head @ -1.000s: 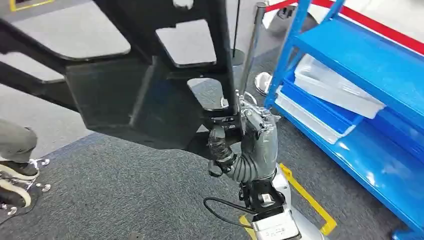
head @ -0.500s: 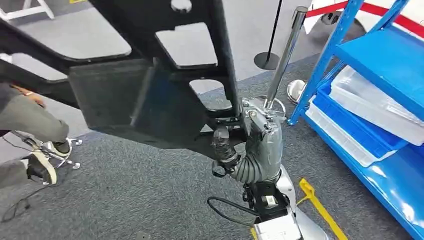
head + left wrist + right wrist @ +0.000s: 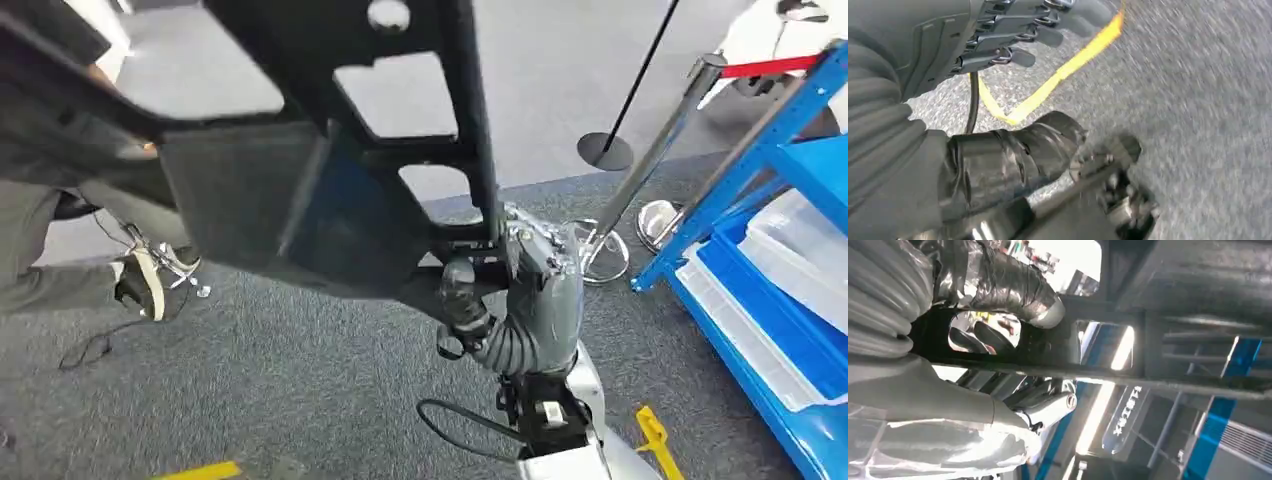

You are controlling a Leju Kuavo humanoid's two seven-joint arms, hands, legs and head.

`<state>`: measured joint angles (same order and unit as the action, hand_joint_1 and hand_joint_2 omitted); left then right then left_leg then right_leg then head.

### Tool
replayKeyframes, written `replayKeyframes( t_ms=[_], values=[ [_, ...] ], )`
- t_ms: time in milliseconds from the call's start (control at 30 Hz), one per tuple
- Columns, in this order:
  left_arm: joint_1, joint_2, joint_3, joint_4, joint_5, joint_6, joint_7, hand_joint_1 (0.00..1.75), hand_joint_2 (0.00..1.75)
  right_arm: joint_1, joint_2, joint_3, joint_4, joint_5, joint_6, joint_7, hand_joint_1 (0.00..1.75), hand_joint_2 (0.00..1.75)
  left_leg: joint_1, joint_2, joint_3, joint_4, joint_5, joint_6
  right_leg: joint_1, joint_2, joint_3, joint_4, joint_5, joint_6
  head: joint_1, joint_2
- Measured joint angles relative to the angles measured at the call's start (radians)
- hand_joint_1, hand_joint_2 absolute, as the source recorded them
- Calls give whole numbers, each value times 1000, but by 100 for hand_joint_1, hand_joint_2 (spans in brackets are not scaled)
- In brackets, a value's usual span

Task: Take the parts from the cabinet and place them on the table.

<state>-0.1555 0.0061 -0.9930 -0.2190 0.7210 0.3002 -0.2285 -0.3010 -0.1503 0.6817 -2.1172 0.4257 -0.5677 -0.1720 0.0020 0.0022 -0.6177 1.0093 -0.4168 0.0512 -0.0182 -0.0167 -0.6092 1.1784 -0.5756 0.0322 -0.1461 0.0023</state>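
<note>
A large black metal frame part with cut-out openings hangs in front of me and hides much of the head view. My right hand grips it at its lower right bar, thumb wrapped around the front. Close up in the right wrist view, the right hand is closed around a bar of the black part. My left hand hangs over grey carpet with its fingers loosely extended and nothing in it.
The blue cabinet with white trays stands at the right edge. Two chrome stanchions with a red belt stand beside it. A person is at the left. Yellow floor tape lies near my feet.
The whole view has swung left: the blue cabinet slid toward the right edge and the person came further in at the left. My right hand still grips the black part.
</note>
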Motion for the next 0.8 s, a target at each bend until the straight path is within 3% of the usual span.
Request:
replayKeyframes(
  t_ms=[33, 67, 100, 167, 200, 233, 267, 300, 333, 400, 433, 467, 500, 533, 567, 600, 633, 667, 733, 767, 800],
  values=[
    [-4, 0, 0, 0, -2, 0, 0, 0, 175, 7, -1, -2, 0, 2, -3, 1, 175, 175, -1, -15, -1, 1, 0, 0, 1, 10, -44, 80, -29, -1, 0, 0],
    [-6, 0, -2, 0, -3, 0, 1, 0, 175, 15, -3, -3, 0, 7, -6, 2, 175, 175, -2, -32, 0, 2, -1, 1, 1, 14, -79, 135, -38, -1, 0, 0],
    [-6, 0, -8, 0, -3, -3, 1, 0, 175, 21, -5, -3, -1, 8, -8, 2, 175, 175, -3, -48, 0, 4, -2, 3, 1, 15, -95, 148, -28, -1, 0, 0],
    [-6, 0, -16, 0, -5, -7, 4, 0, 175, 24, -9, -3, -3, 10, -10, 3, 175, 175, -2, -78, 0, 11, -6, 0, -1, 17, -75, 76, 40, -2, 1, 0],
    [-6, 0, -16, 0, -8, -8, 5, 0, 175, 25, -9, -4, -5, 13, -10, 4, 175, 175, -1, -94, 1, 18, -10, -4, -3, 26, -41, -7, 93, -3, 0, 0],
    [-7, -1, -16, 0, -13, -11, 7, 0, 175, 26, -10, -5, -8, 19, -12, 5, 175, 175, 1, -107, 0, 25, -15, -8, -6, 56, -9, -85, 132, -5, 4, 0],
    [-8, -2, -17, 0, -16, -14, 8, 0, 175, 28, -10, -5, -8, 23, -14, 6, 175, 175, 1, -115, -5, 30, -18, -12, -11, 108, 1, -102, 112, -7, 5, 0],
    [-17, -2, -17, 0, -20, -15, 11, 0, 175, 35, -11, -6, -13, 27, -18, 8, 175, 175, 1, -134, -18, 38, -19, -19, -14, 110, 6, -118, 110, -5, 2, 0],
    [-18, -2, -17, 0, -21, -15, 12, 0, 175, 37, -12, -7, -14, 28, -20, 10, 175, 175, 7, -138, -21, 37, -16, -25, -8, 101, 5, -120, 112, -9, 5, 0],
    [-14, -2, -18, 0, -21, -16, 13, 0, 175, 36, -14, -7, -16, 30, -22, 14, 175, 175, 11, -164, -25, 29, -12, -41, -5, 81, 8, -122, 113, -22, 3, 0],
    [-12, 5, -18, 0, -21, -16, 13, 0, 175, 36, -14, -7, -16, 30, -23, 16, 175, 175, 11, -156, -27, 34, -15, -42, -15, 65, 15, -129, 116, -27, 4, 0],
    [-11, 2, -18, 0, -21, -16, 12, 0, 175, 38, -14, -7, -16, 31, -24, 16, 175, 175, 0, -88, -34, 56, -27, -48, -14, 54, 20, -133, 114, -32, -5, 0],
    [-14, 2, -18, 0, -22, -16, 13, 0, 175, 39, -14, -7, -19, 31, -27, 16, 175, 175, 2, -44, -63, 111, -57, -54, -11, 38, 23, -134, 112, -37, -17, 0],
    [-17, 2, -18, 0, -23, -15, 13, 0, 175, 40, -14, -7, -19, 31, -28, 16, 175, 175, 6, -23, -104, 187, -91, -59, -8, 23, 24, -134, 110, -40, -17, 0],
    [-19, 2, -18, 0, -24, -12, 16, 0, 175, 43, -15, -7, -19, 31, -28, 17, 175, 175, 9, -15, -143, 258, -118, -62, -6, 6, 24, -133, 108, -42, -18, 0],
    [-19, 2, -18, 0, -24, -11, 21, 0, 175, 44, -15, -7, -19, 31, -28, 17, 175, 175, 10, -11, -172, 309, -131, -63, -6, -8, 24, -133, 105, -42, -18, 0],
    [-17, 2, -18, 0, -24, -10, 27, 0, 175, 45, -15, -7, -19, 31, -28, 17, 175, 175, 11, -9, -181, 320, -122, -64, -5, -22, 26, -133, 103, -41, -18, 0],
    [-15, 2, -18, 0, -24, -10, 30, 0, 175, 45, -15, -7, -19, 31, -29, 17, 175, 175, 11, -7, -166, 287, -93, -62, -4, -35, 28, -133, 101, -41, -18, 0],
    [-16, 2, -18, 0, -23, -9, 31, 0, 175, 45, -15, -7, -19, 31, -29, 17, 175, 175, 9, 8, -77, 124, -9, -52, -2, -59, 40, -133, 93, -37, -18, 0],
    [-17, 3, -18, 0, -22, -9, 31, 0, 175, 45, -15, -7, -19, 31, -29, 17, 175, 175, 5, 39, -38, 53, 14, -43, -1, -69, 46, -134, 89, -35, -18, 0],
    [-21, 3, -18, 0, -20, -9, 31, 0, 175, 45, -15, -7, -21, 31, -29, 17, 175, 175, -9, 82, -29, 33, -11, -32, 3, -80, 50, -139, 87, -32, -17, 0]
  ],
)
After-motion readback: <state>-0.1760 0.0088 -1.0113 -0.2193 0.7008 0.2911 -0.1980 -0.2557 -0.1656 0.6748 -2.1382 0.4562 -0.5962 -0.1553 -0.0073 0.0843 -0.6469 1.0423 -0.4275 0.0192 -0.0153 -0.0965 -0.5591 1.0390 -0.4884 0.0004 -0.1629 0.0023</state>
